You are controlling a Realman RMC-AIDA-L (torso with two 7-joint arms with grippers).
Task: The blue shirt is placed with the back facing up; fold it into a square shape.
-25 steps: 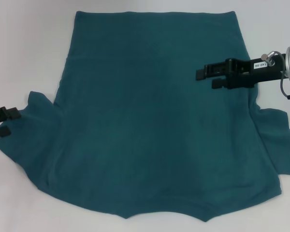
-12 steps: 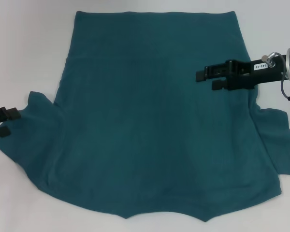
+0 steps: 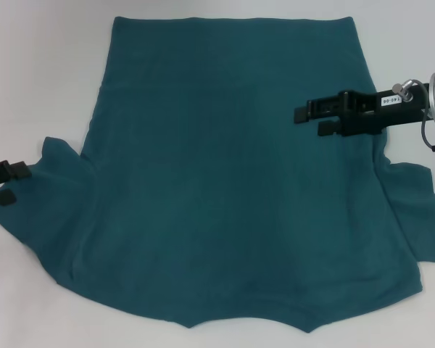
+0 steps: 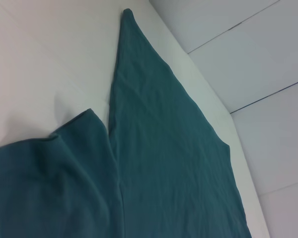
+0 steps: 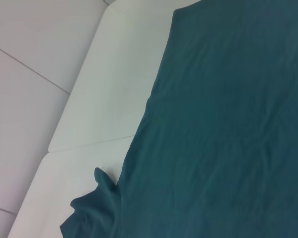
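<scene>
The shirt [image 3: 239, 181] lies spread flat on the white tabletop [image 3: 36, 80], covering most of it in the head view. Its straight hem runs along the far side, and the shoulders and neckline lie at the near edge, where the fabric makes a shallow notched curve. 1 sleeve [image 3: 54, 181] juts out on the robot's left, the other [image 3: 420, 210] on the right. The cloth is mostly smooth, with faint creases near the sleeve seams.

The right end effector [image 3: 308, 119] reaches in from the right side and hangs over the shirt's right part, about halfway between hem and sleeve, pointing toward the shirt's middle. Its 2 black fingers [image 3: 320, 109] stand a little apart with nothing between them, so it is released. It does not touch the fabric.

The left end effector [image 3: 6, 185] sits at the left edge of the head view, just beside the tip of the left sleeve. Its 2 fingers [image 3: 11, 171] are parted and grasp nothing.

The left wrist view shows the shirt [image 4: 164, 163] lying on the tabletop [image 4: 49, 74], with a sleeve [image 4: 54, 183] and the side seam running away to a far corner. The right wrist view shows the shirt's body [image 5: 223, 129] and the other sleeve [image 5: 97, 208] on the tabletop [image 5: 104, 114].
</scene>
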